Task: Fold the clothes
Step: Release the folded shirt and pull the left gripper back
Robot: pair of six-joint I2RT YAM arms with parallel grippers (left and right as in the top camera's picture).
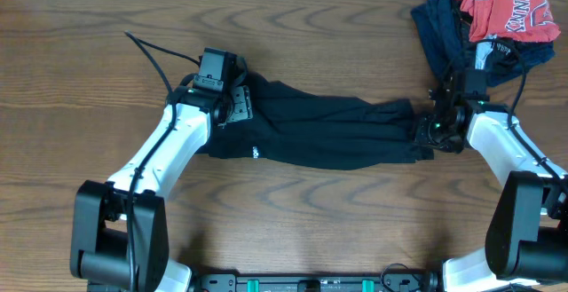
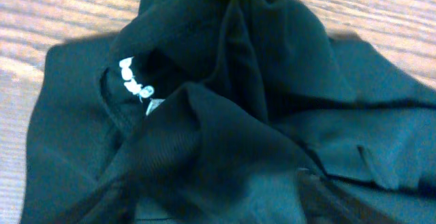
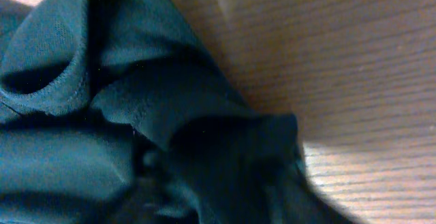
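Observation:
The black shirt (image 1: 328,132) lies bunched in a long band across the middle of the wooden table (image 1: 80,88). My left gripper (image 1: 232,106) sits at its left end, and the jaws are open above the fabric there. In the left wrist view the shirt (image 2: 272,115) fills the frame, with the white neck tag (image 2: 133,81) showing and the fingers blurred above the cloth. My right gripper (image 1: 424,132) sits at the shirt's right end. In the right wrist view the folds of the shirt (image 3: 102,115) bunch toward the jaws, which are buried in cloth.
A red shirt with white lettering (image 1: 506,3) lies on dark navy garments (image 1: 444,26) at the back right corner, just behind my right arm. A black cable (image 1: 151,52) runs over the table behind my left arm.

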